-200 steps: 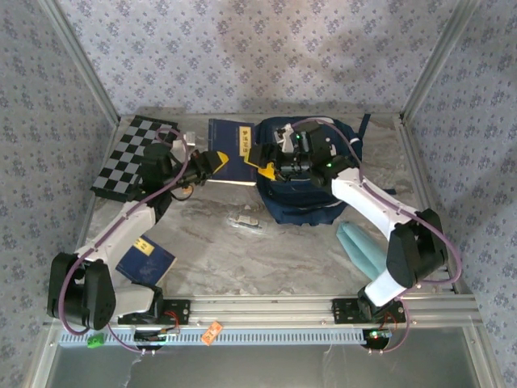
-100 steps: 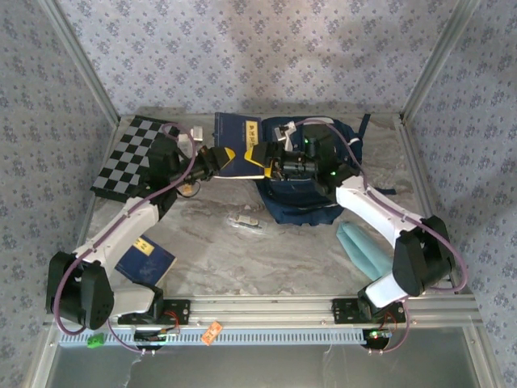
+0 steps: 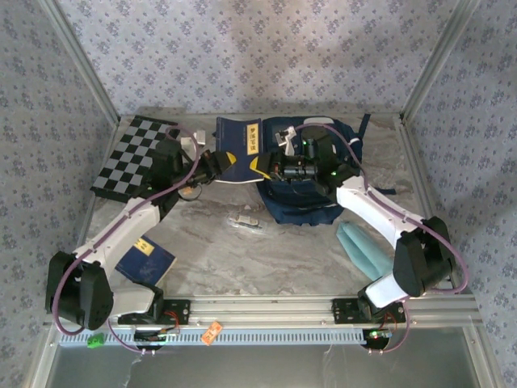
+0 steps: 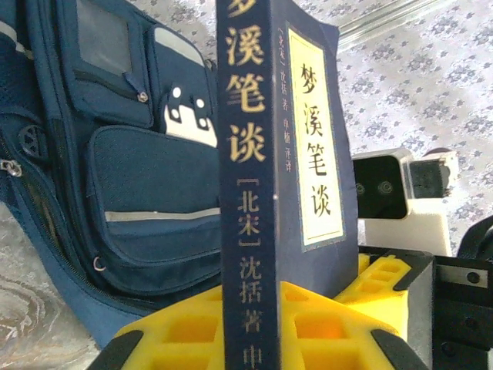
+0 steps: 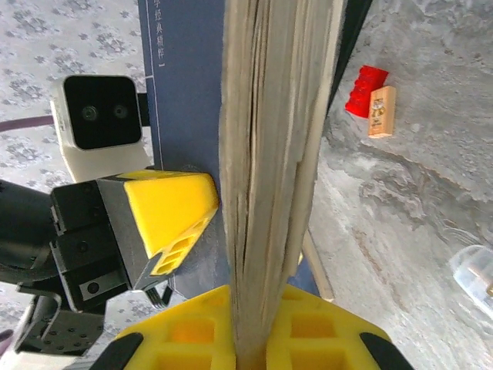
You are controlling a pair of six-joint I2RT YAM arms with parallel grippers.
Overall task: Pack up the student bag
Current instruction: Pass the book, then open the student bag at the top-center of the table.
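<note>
Nearest the arm bases, a smaller blue book (image 3: 145,260) lay on the bench (image 3: 266,263) well to the near left of the student bag (image 3: 300,208). A teal folded piece (image 3: 361,249) sat just off the bag's near right corner, and a small clear object (image 3: 245,221), too small to name, lay just beside its near left edge. The bag itself lay flat on the far half of the bench, under the right arm, with its pocketed front facing up. It looked soft and limp, likely to sag and fold if lifted by the fabric. The zip rim or a strap seemed the surest place to take hold, with the mouth needing to be held open for packing. At the bag's far left corner, a navy book (image 4: 308,154) with gold Chinese lettering was held roughly flat, raised between the two arms. The left end effector (image 4: 254,304) was clenched across its spine end. The right end effector (image 5: 253,308) was closed tight on the page edge, its yellow fingers (image 5: 323,320) pressing both covers. Well to the far left of the bag lay the checkered chessboard (image 3: 133,158).
</note>
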